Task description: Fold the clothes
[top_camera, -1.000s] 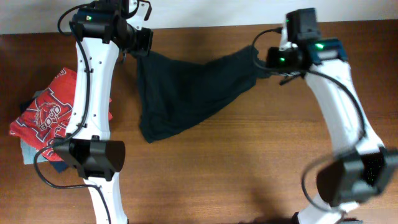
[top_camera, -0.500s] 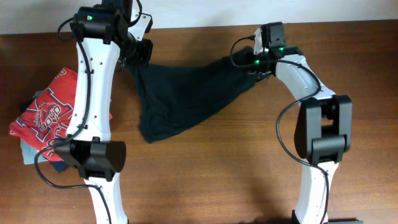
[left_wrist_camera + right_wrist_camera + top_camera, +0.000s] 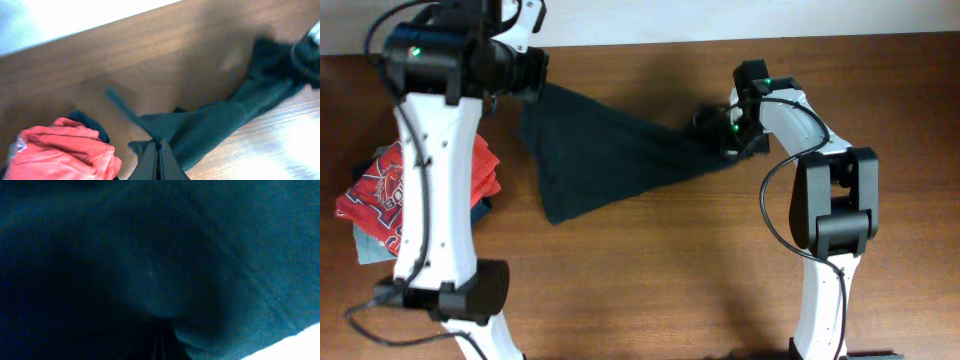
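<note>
Fingers (image 3: 149,163) of left gripper (image 3: 158,147) and right gripper (image 3: 715,135) pinch the clothes (image 3: 610,165) taut; more pull could slip a corner.

Overhead: wood table (image 3: 650,280), brown, grain running 9 to 3. Pale strip (image 3: 650,20) past its far edge, at 12.

9 o'clock: red shirt (image 3: 375,195), crumpled, white lettering up, on top of a small pile. Grey cloth (image 3: 365,247) pokes out under it at the pile's 7. A dark sliver (image 3: 486,205) shows at the pile's 3; can't tell what it belongs to.

My left wrist view: red shirt (image 3: 65,150) at 7, bunched, with a dark fold (image 3: 92,125) touching its far side. Bare table (image 3: 165,60) mid-frame. Pale strip (image 3: 50,20) at 11. All blurred.
</note>
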{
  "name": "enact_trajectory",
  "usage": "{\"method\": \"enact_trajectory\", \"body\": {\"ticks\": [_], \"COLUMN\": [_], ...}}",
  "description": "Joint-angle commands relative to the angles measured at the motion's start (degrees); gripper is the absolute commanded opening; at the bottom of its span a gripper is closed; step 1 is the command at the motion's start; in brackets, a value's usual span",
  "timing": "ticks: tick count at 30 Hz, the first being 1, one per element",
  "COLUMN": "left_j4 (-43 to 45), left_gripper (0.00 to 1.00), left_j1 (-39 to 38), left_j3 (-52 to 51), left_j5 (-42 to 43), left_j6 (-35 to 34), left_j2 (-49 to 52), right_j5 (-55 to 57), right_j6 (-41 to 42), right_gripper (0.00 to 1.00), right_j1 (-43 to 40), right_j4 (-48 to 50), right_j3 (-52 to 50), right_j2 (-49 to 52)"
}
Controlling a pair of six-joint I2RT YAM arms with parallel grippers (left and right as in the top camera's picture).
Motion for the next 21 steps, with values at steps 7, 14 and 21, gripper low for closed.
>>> {"method": "enact_trajectory", "body": {"ticks": [7, 14, 21], "left_j4": [-0.79, -1.16, -1.51], "left_gripper": [0.01, 0.01, 0.01], "left_j1": [-0.11, -0.09, -0.11], "left_j3": [1.38, 1.38, 1.38], "left_j5": [-2.34, -2.36, -2.36], "left_j6": [1.38, 1.62, 1.62], "left_j2": [-3.48, -3.48, -3.48], "right_j5": [3.23, 3.21, -3.50], "right_j6": [0.83, 0.83, -2.34], "right_gripper": [0.04, 0.34, 0.42], "right_j1": [0.22, -0.92, -2.03], "right_j4": [-9.27, -2.34, -0.28], "right_j3": [-1.18, -1.18, -1.25], "right_j2": [-11.63, -25.57, -22.01]}}
